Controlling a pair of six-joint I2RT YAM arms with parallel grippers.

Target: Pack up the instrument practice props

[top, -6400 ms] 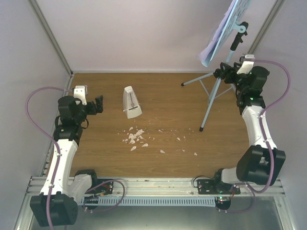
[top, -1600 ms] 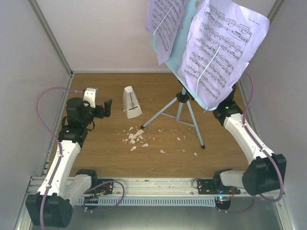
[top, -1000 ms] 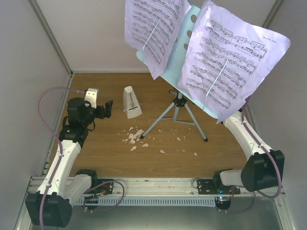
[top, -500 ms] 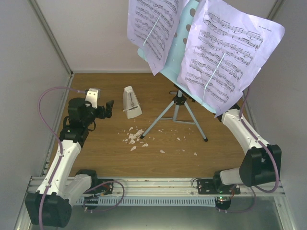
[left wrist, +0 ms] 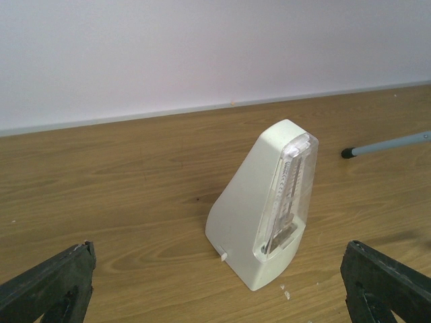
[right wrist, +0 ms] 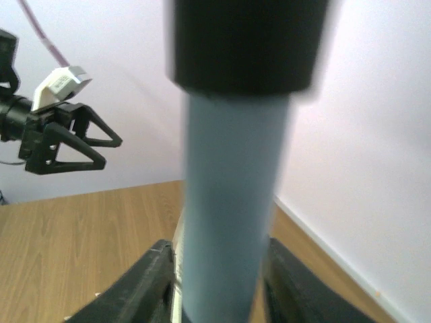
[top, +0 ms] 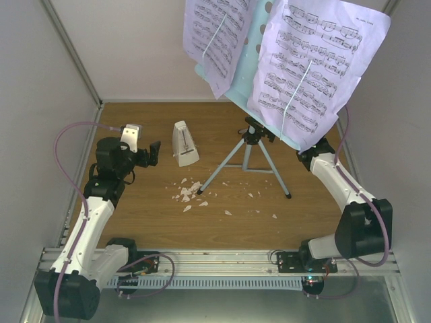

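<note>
The pale blue music stand (top: 250, 42) stands on its tripod legs (top: 246, 159) at the back right. Two white sheet-music pages (top: 313, 64) lie on its desk and hide my right gripper from above. In the right wrist view my right gripper (right wrist: 219, 252) straddles the stand's blue pole (right wrist: 232, 202); its jaws stand open, with a thin gap on the left side. The white metronome (top: 183, 143) stands upright left of centre. My left gripper (top: 153, 153) is open just left of it, facing it, fingers wide but short of the metronome (left wrist: 269, 202).
Small white crumbly scraps (top: 190, 192) are strewn across the wooden floor in front of the metronome and under the stand. One tripod foot (left wrist: 387, 143) reaches toward the metronome. White walls close the left, back and right sides.
The stand's desk and pages have swung up and to the left, standing more upright. The right forearm has shifted with them. The left arm has held still.
</note>
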